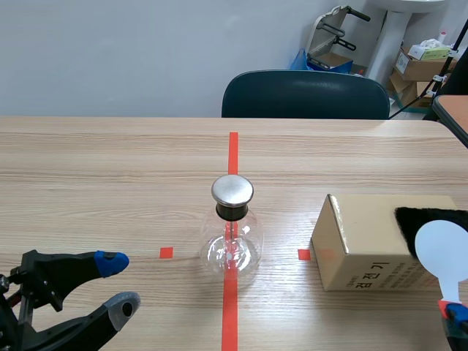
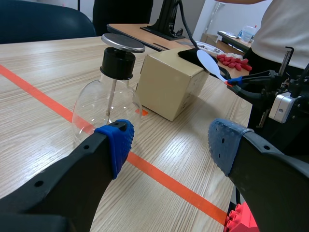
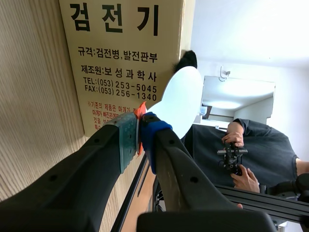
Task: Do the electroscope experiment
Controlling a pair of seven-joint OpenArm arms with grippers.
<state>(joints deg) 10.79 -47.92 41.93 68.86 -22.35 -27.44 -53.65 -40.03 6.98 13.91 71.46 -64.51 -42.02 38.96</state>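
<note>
A clear glass flask electroscope (image 1: 232, 245) with a black neck and a round metal cap (image 1: 232, 190) stands on the red tape line at the table's middle. It also shows ahead of my open left gripper (image 2: 166, 140), the electroscope (image 2: 107, 104) standing slightly to the blue-pad side. My left gripper (image 1: 121, 284) hovers low at the front left. My right gripper (image 3: 139, 133) is shut on the orange handle of a white round paddle (image 3: 179, 99). The paddle (image 1: 443, 252) rests against a black fur cloth (image 1: 431, 223) on the tan cardboard box (image 1: 369, 245).
A dark chair (image 1: 305, 95) stands behind the far table edge. Boxes and equipment (image 1: 420, 62) crowd the back right corner. A person (image 3: 251, 150) shows in the right wrist view beyond the box. Red pieces (image 2: 236, 61) lie on another table.
</note>
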